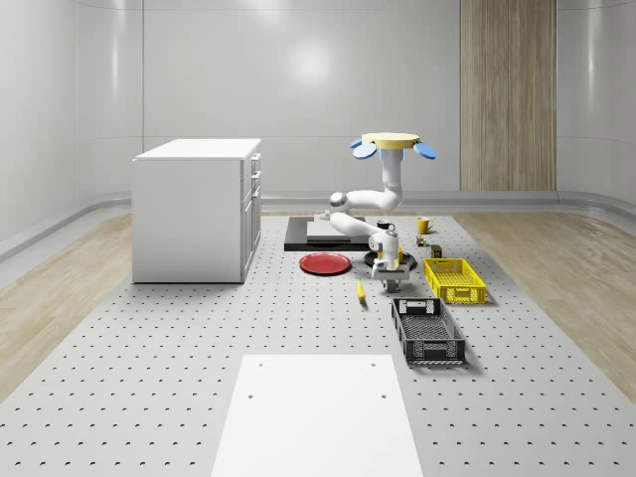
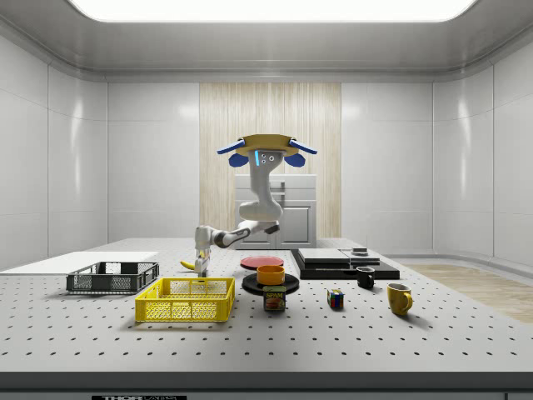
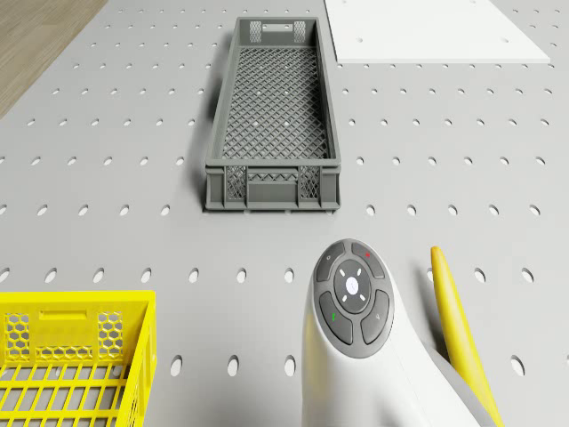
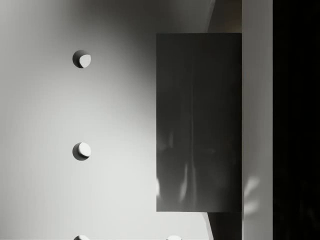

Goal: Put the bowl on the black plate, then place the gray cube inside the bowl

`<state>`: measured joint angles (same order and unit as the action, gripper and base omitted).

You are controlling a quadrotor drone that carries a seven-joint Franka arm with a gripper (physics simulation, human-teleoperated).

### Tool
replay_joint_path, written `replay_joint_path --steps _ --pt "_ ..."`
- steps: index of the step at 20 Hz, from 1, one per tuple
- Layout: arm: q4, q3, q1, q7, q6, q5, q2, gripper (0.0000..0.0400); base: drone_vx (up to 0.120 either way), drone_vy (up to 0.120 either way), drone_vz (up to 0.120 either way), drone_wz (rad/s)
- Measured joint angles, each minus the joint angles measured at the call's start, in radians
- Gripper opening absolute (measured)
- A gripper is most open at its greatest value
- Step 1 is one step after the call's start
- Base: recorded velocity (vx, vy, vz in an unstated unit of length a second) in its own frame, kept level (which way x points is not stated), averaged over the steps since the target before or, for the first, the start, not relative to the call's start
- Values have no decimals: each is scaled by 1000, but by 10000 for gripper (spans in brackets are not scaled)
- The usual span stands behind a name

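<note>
The orange bowl [image 2: 271, 274] sits on the black plate [image 2: 271, 286] near the table's middle. My drone [image 1: 390, 142] hovers high above the table, over the area behind the plate. Its arm bends down and forward, so the gripper [image 1: 388, 286] hangs just above the tabletop in front of the plate, beside the banana [image 1: 361, 292]. In the side view the gripper [image 2: 201, 265] is low behind the yellow basket. In the wrist view a dark gray cube [image 4: 199, 122] lies very close below, resting on the perforated table.
Close by are a yellow basket [image 1: 454, 280], a dark crate [image 1: 427, 331] and a red plate [image 1: 325, 263]. A white cabinet [image 1: 197, 209] stands at the whole-scene view's left. A can [image 2: 274, 298], a puzzle cube [image 2: 336, 298] and mugs [image 2: 399, 297] stand near the plate.
</note>
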<state>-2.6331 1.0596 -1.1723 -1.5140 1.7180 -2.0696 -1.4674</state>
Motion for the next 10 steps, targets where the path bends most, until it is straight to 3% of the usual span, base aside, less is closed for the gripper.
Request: replay_joint_path --steps 10 --pt "-28 47 14 0 -26 43 -7 252 0 0 0 0"
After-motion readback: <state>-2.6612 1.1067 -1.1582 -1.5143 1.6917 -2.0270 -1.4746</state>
